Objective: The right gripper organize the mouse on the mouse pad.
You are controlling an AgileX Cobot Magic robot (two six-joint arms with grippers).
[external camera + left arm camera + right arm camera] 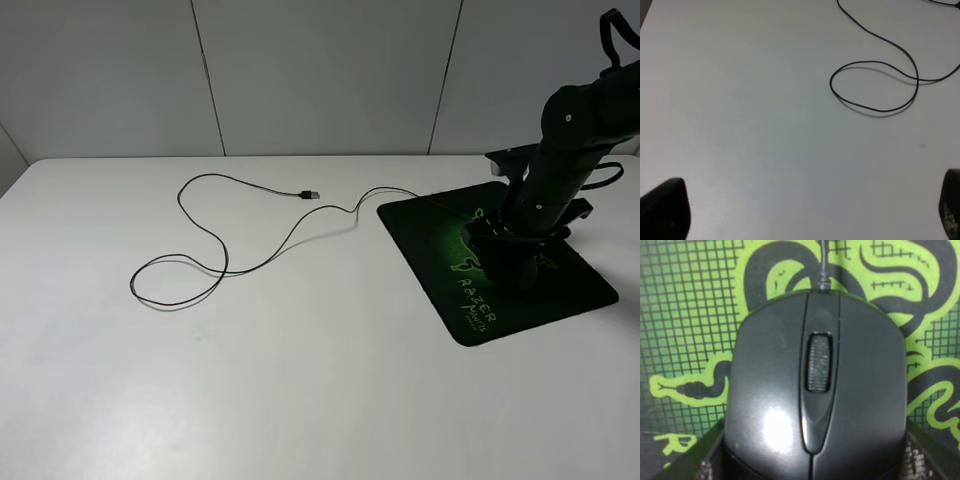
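One mouse [815, 390] points cord-first away from claw [810, 462].

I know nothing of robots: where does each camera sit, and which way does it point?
Exterior high: mounted above, off the arms, looking down on the white table; the right arm shows over the mouse pad.
Left wrist: on the left arm, facing the table and a cord loop; left pincer tips just show.
Right wrist: on the right arm, close above the mouse; right pincer fingers hug its sides.
Shared: exterior and left wrist both see the cord loop.
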